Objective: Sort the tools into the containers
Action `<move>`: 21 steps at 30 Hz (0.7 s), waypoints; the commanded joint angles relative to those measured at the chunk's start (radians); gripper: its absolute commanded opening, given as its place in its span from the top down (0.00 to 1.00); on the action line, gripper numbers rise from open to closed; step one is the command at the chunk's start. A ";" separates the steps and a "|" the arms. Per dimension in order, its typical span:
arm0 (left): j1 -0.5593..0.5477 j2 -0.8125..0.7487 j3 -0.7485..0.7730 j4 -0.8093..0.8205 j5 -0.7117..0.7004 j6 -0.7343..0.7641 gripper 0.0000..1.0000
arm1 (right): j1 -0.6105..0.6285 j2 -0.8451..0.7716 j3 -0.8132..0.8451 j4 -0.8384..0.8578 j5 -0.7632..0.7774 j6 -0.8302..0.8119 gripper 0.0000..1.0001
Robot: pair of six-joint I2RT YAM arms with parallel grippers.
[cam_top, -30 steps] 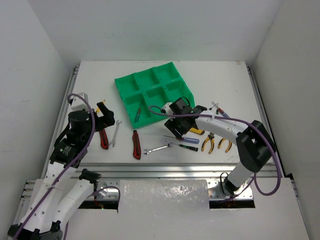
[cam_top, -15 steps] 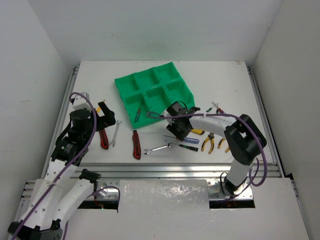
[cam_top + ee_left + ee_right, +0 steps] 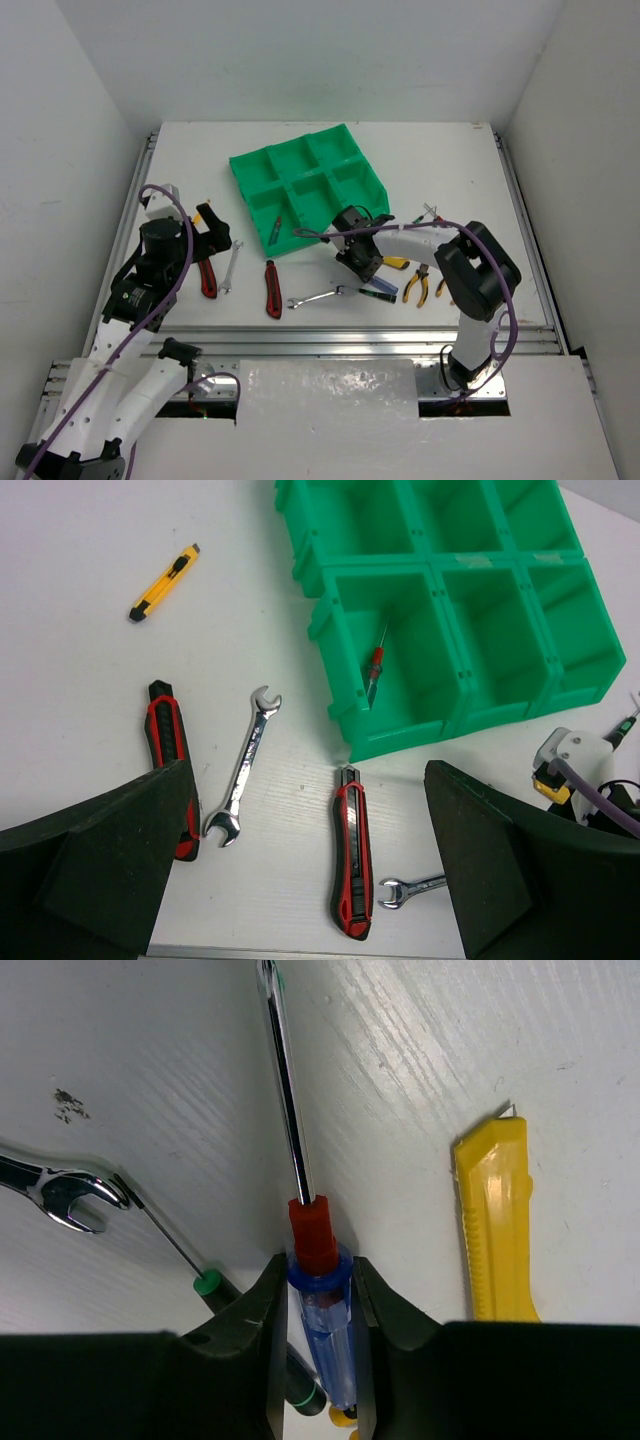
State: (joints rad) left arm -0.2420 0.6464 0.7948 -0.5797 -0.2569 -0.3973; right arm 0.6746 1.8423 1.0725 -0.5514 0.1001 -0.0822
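Observation:
My right gripper (image 3: 318,1270) is shut on a blue-handled screwdriver (image 3: 322,1300) with a red collar, low at the table; in the top view this gripper (image 3: 362,262) sits just in front of the green tray (image 3: 305,185). A black screwdriver with a green tip (image 3: 215,1285) lies beside the left finger. My left gripper (image 3: 308,800) is open and empty above a red-handled knife (image 3: 352,850). A red screwdriver (image 3: 375,667) lies in the tray's near-left compartment. A yellow knife (image 3: 163,582), a second red knife (image 3: 168,750) and a wrench (image 3: 248,765) lie left of the tray.
A second wrench (image 3: 318,296) lies near the front edge, its head beside the right gripper (image 3: 65,1198). Yellow-handled pliers (image 3: 418,284) lie right of the gripper, and a yellow tool (image 3: 495,1220) lies close by. More thin screwdrivers (image 3: 436,216) lie at the far right.
My right arm has folded in to the left and its gripper has come slightly nearer and lower over the screwdrivers. The left arm has barely moved.

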 commanded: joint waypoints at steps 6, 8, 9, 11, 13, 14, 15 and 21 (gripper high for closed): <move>-0.005 -0.013 0.011 0.047 0.011 0.009 0.01 | -0.006 -0.047 0.032 0.036 0.082 -0.005 0.88; -0.005 -0.011 0.011 0.047 0.011 0.009 0.01 | -0.003 -0.081 0.052 0.019 0.099 0.005 0.93; -0.006 -0.011 0.011 0.047 0.010 0.009 0.01 | 0.005 -0.095 0.058 0.019 0.107 0.009 0.94; -0.005 -0.011 0.011 0.047 0.008 0.009 0.01 | 0.017 -0.129 0.076 0.030 0.128 0.025 0.98; -0.005 -0.011 0.012 0.046 0.007 0.009 0.01 | 0.032 -0.170 0.107 0.062 0.118 0.048 1.00; -0.005 -0.011 0.012 0.046 0.005 0.009 0.01 | 0.039 -0.181 0.113 0.083 0.080 0.062 1.00; -0.005 -0.010 0.014 0.046 0.004 0.009 0.01 | 0.042 -0.199 0.124 0.111 0.060 0.073 1.00; -0.005 -0.004 0.014 0.044 0.001 0.009 0.01 | 0.045 -0.111 0.283 0.260 -0.149 0.160 0.97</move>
State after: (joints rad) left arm -0.2420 0.6464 0.7948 -0.5793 -0.2569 -0.3973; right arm 0.7143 1.6848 1.2469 -0.4229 0.0700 0.0170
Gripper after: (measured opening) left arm 0.988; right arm 0.263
